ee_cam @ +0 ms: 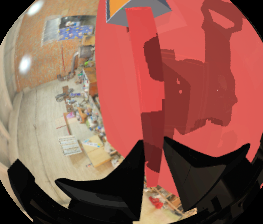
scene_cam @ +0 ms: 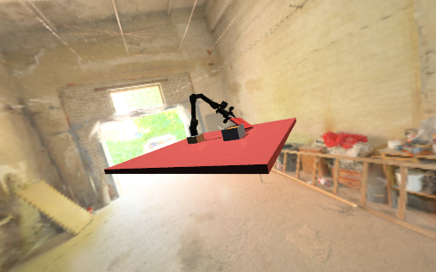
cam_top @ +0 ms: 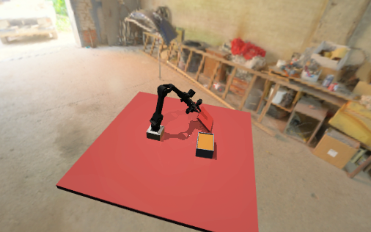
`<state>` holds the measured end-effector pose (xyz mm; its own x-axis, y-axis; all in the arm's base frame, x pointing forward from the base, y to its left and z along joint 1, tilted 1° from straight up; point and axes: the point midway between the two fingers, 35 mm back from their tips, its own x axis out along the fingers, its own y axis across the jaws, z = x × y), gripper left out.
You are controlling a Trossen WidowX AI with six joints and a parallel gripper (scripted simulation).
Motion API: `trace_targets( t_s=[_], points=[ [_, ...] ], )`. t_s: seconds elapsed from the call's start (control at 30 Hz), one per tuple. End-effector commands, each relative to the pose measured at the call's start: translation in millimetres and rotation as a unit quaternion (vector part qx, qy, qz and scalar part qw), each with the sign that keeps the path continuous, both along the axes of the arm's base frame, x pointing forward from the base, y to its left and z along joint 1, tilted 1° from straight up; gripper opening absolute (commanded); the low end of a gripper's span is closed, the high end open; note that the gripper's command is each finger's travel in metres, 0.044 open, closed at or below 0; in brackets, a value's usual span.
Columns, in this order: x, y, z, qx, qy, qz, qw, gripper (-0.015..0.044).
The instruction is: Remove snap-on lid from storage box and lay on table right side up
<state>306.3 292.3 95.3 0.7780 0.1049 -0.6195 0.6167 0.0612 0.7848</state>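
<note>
With the storage box (cam_top: 204,145) (scene_cam: 233,132) (ee_cam: 118,19) uncovered near the desk's (cam_top: 156,176) (scene_cam: 201,157) (ee_cam: 202,30) right edge in the top view, we see our end effector (cam_top: 199,109) (scene_cam: 234,117) (ee_cam: 152,141) gripping the red lid (cam_top: 206,120) (scene_cam: 241,123) (ee_cam: 147,65) (steeply tilted, folks!), between box and far-right corner.

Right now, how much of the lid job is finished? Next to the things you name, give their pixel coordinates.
The lid (cam_top: 206,120) (scene_cam: 240,122) (ee_cam: 151,90) is already off: the storage box (cam_top: 204,152) (scene_cam: 233,133) (ee_cam: 121,17) shows its orange inside. The gripper (cam_top: 199,110) (scene_cam: 233,117) (ee_cam: 152,141) holds the lid by one edge, tilted. Left to do: lay it flat on the red table (cam_top: 156,176) (scene_cam: 201,159) (ee_cam: 119,90), right side up, and let go.
</note>
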Motion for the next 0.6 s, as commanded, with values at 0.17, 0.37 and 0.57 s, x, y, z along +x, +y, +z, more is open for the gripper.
trace_targets(
  t_s=[0.17, 0.37, 0.57],
  points=[
    [0.2, -0.4, -8.0, -0.003, -0.001, 0.0, 1.0, 0.0],
    [0.4, -0.3, -12.8, -0.003, 0.0, 0.0, 1.0, 0.0],
    [0.5, -0.3, -17.7, -0.003, 0.0, 0.0, 1.0, 0.0]
  ],
)
